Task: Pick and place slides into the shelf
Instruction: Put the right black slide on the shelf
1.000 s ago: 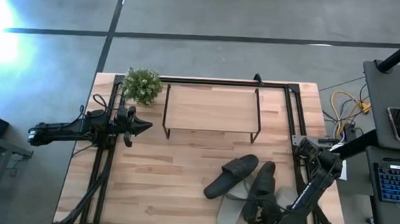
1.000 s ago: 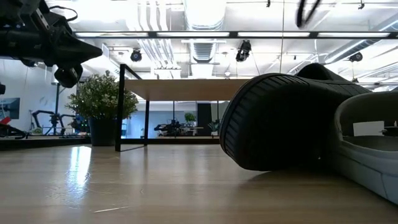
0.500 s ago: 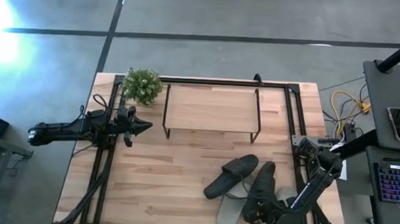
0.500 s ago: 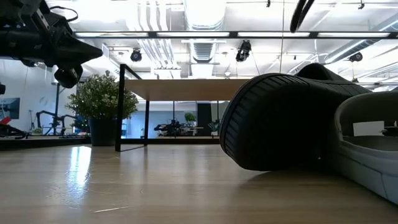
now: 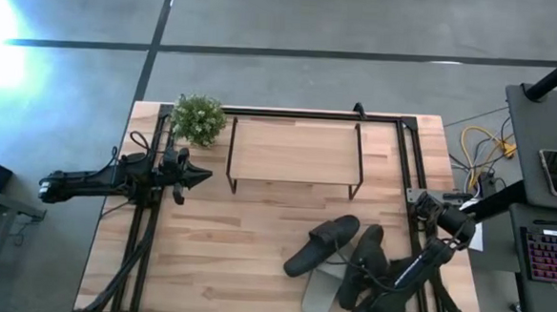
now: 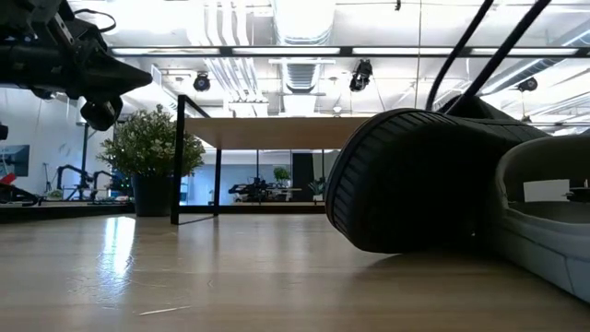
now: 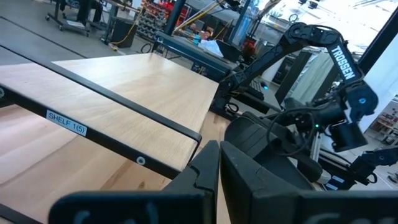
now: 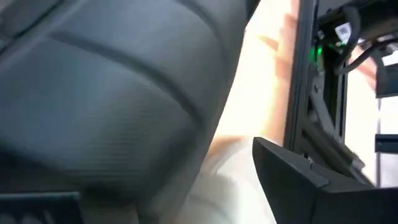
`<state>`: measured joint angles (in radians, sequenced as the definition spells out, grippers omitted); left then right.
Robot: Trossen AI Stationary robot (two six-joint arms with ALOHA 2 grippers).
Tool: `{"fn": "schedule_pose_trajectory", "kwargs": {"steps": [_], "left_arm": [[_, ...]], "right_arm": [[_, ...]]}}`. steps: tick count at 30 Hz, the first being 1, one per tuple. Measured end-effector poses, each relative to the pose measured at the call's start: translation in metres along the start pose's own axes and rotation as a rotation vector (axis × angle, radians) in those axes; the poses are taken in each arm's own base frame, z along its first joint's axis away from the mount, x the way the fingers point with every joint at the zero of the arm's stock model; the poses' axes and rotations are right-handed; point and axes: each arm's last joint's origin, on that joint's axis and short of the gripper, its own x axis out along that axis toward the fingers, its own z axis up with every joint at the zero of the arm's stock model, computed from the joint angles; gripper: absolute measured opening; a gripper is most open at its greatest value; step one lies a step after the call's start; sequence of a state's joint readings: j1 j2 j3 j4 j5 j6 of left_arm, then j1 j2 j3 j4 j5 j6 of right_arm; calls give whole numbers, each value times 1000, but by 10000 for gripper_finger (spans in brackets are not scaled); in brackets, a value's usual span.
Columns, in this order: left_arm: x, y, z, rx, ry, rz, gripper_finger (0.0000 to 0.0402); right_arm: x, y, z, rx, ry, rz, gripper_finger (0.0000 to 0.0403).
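Note:
Two black slides [image 5: 322, 244] [image 5: 364, 261] lie crossed over a pale grey-green slide [image 5: 321, 290] at the table's near right. The second pale slide shows in my right wrist view, beside a black one [image 6: 415, 180]. The shelf [image 5: 295, 152] stands on its wire legs at the far middle. My right gripper [image 5: 377, 309] is open, low at the near end of the right black slide, whose ribbed strap [image 8: 112, 93] fills its wrist view. My left gripper [image 5: 199, 176] is shut and empty, level, left of the shelf. My right gripper has one finger [image 8: 292, 177] beside the black slide's strap, over the table. The slide lies on the pile. Whether either finger touches it, I cannot tell.
A small potted plant [image 5: 199, 119] stands at the far left corner beside the shelf. Black frame rails [image 5: 409, 172] run along the table's left, right and far sides. Bare wood lies between my left gripper and the slides.
My right arm has stretched out lower along the table's right side, and its gripper has gone a little toward the far side at the near end of the black slide. Its cable now shows more in the low view. The slides have kept their places.

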<state>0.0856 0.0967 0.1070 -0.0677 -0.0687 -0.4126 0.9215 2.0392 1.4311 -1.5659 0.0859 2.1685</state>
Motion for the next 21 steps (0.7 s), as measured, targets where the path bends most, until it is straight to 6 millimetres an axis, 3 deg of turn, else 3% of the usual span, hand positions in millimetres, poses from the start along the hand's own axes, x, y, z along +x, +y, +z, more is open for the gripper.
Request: {"fn": "schedule_pose_trajectory", "kwargs": {"steps": [5, 12, 16, 21], "left_arm": [[0, 0, 0, -10, -1, -1, 0], [1, 0, -1, -54, 8, 4, 0], [2, 0, -1, -54, 18, 8, 0], [3, 1, -2, -53, 30, 14, 0]], "right_arm": [[16, 1, 8, 18, -39, -57, 168], [21, 3, 13, 1, -99, -41, 25], [15, 3, 14, 15, -89, -21, 14], [-19, -1, 18, 23, -72, 145, 11]]}}
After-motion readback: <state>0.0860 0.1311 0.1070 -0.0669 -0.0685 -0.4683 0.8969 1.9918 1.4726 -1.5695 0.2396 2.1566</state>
